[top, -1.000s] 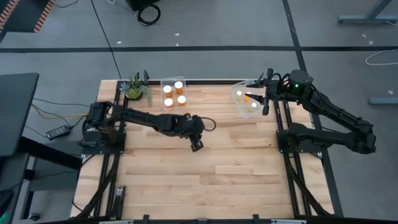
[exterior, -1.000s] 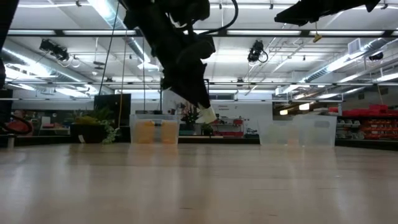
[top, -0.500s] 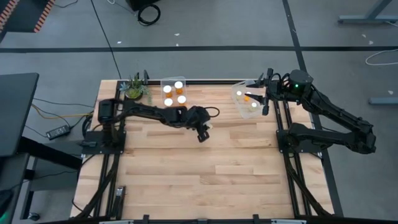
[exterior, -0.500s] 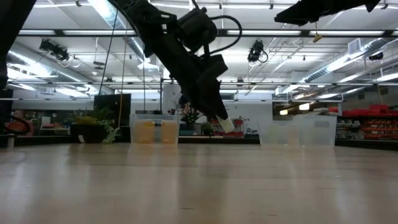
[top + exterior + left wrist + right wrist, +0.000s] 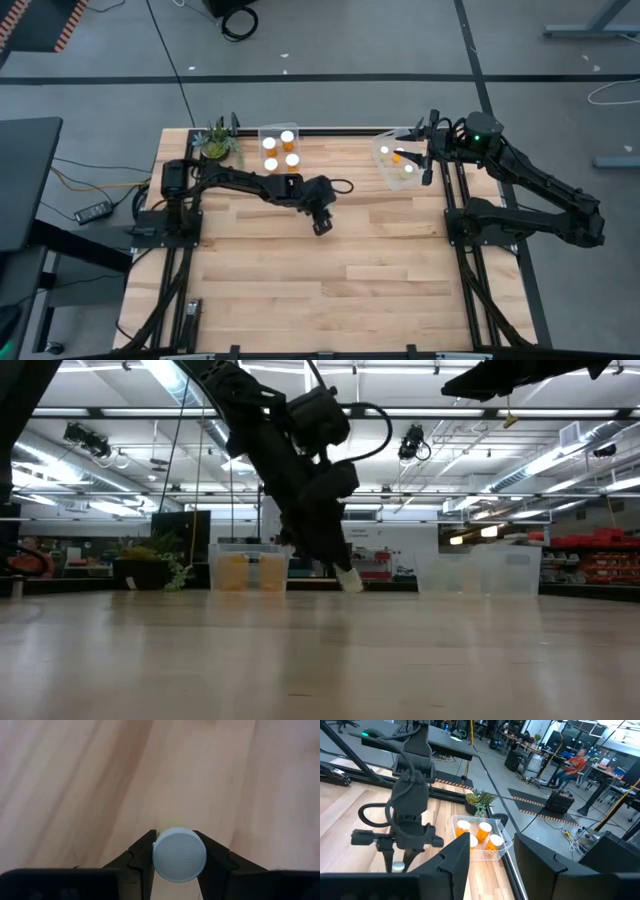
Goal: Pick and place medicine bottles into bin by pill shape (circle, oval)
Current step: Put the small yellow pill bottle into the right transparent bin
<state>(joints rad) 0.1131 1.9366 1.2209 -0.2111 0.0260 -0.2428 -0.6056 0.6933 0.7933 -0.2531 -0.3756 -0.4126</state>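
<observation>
Pinching 1 white-capped medicine bottle [image 5: 179, 855], the left gripper [image 5: 321, 225] jaws hang above the table [image 5: 350, 280]; right jaws spread.

Bottle [image 5: 179, 855] body hidden behind its white cap in the left wrist view; pill shape impossible to tell. Right arm cut off at the low view's top edge.
</observation>
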